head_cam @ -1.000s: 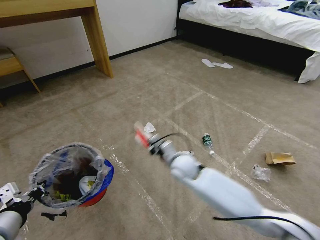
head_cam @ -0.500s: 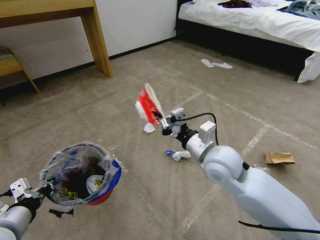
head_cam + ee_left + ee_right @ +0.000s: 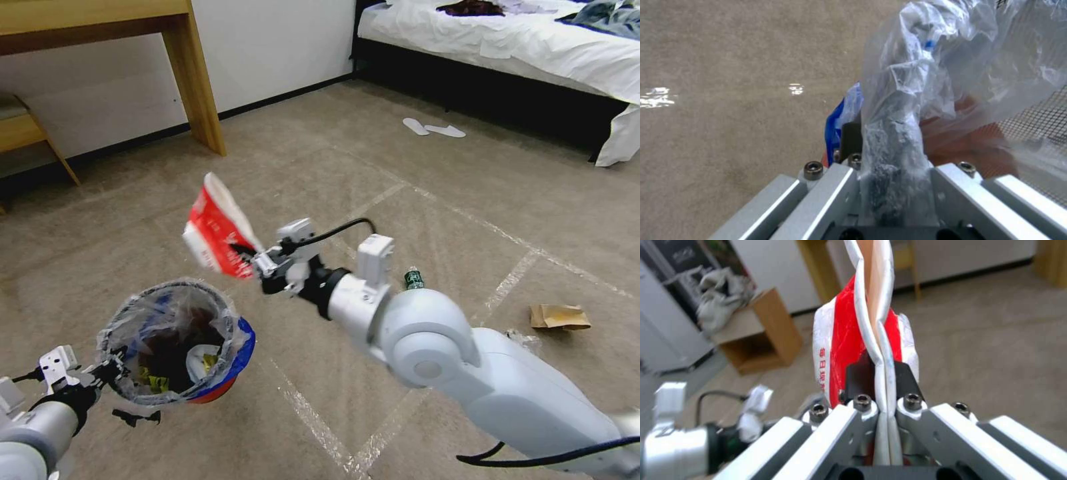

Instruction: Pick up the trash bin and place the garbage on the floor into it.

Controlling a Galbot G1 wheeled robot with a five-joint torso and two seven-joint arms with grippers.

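My left gripper point(image 3: 107, 371) is shut on the rim of the trash bin point(image 3: 223, 380), a red bucket with a blue rim and a crinkled clear bag point(image 3: 925, 76), held above the floor point(image 3: 400, 173) at the lower left. Scraps lie inside it. My right gripper point(image 3: 250, 260) is shut on the crushed red-white paper cup point(image 3: 217, 230), pinching its flattened edge point(image 3: 880, 323), and holds it just above and beyond the bin's mouth. More garbage lies on the carpet: a green-label bottle point(image 3: 414, 279) behind my right arm, a brown paper bag point(image 3: 559, 317) and a clear wrapper point(image 3: 527, 340).
A wooden table leg point(image 3: 193, 80) and a low wooden stool point(image 3: 27, 133) stand by the far wall. A bed point(image 3: 520, 47) with white sheets fills the far right, with flat white slippers point(image 3: 433, 128) before it. Shiny tape strips point(image 3: 313, 420) cross the carpet.
My right arm has swung the paper cup higher and leftward to just over the bin. The left arm has brought the bin slightly rightward.
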